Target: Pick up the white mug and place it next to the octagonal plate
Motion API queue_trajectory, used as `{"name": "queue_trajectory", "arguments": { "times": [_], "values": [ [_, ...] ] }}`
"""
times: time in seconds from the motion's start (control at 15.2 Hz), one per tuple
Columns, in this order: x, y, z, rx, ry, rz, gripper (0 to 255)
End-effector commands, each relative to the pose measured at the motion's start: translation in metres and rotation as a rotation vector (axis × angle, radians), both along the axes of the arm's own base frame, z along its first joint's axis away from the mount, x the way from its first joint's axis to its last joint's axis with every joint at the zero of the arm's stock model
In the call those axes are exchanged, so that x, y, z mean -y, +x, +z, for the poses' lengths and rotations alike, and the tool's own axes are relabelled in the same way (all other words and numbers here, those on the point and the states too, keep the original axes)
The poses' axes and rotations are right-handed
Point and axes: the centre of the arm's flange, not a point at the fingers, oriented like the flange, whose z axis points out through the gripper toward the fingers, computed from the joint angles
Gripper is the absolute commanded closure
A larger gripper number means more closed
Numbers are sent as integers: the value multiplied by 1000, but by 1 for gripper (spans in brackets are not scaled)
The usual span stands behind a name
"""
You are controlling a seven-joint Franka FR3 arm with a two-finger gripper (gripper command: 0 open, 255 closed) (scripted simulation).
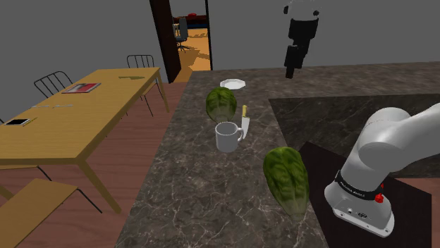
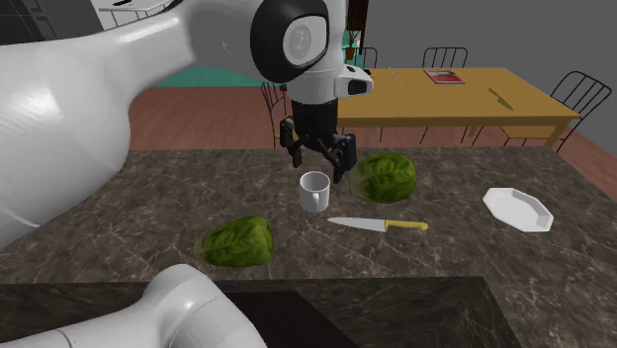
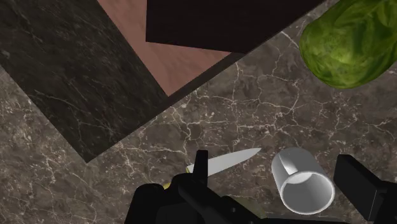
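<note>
Containers first.

Mug (image 1: 227,137) (image 2: 314,192) (image 3: 303,181): upright on the dark marbled counter (image 1: 183,183), mouth up. The wrist view looks straight into it, and the inside is bare. Nothing in it.

Plate (image 1: 233,84) (image 2: 517,209): white, octagonal, flat on the counter. Nothing on it. It sits at the counter's far end in the shoulder view and at the second exterior view's right, well apart from the mug.

Look of the mug: plain white, smooth, straight-walled, with a thin rim and a greyish shaded interior. One loop handle, which in the shoulder view points toward the knife (image 1: 245,121) (image 2: 379,224) (image 3: 226,161).

Surroundings:
- The knife has a yellow handle and a pale blade, and lies flat just beside the mug.
- One green lettuce (image 1: 221,104) (image 2: 385,177) lies near the mug, between it and the plate.
- A second lettuce (image 1: 286,180) (image 2: 237,241) (image 3: 351,41) lies on the mug's other side, toward my stand.

My gripper (image 1: 290,70) (image 2: 321,163) (image 3: 273,167): fingers spread apart, holding nothing. It hangs above the counter, off to the mug's side. In the wrist view the mug sits between my fingers and nearer one of them, touching neither.
</note>
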Motion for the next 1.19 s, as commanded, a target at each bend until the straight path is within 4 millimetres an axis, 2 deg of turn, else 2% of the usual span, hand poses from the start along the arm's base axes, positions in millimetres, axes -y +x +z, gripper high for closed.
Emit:
{"name": "queue_trajectory", "arguments": {
  "times": [0.0, 1.12],
  "values": [
    [0, 0, 0, 0, 0, 0, 0],
    [-121, 113, -150, -17, 26, 13, 0]
  ]
}}
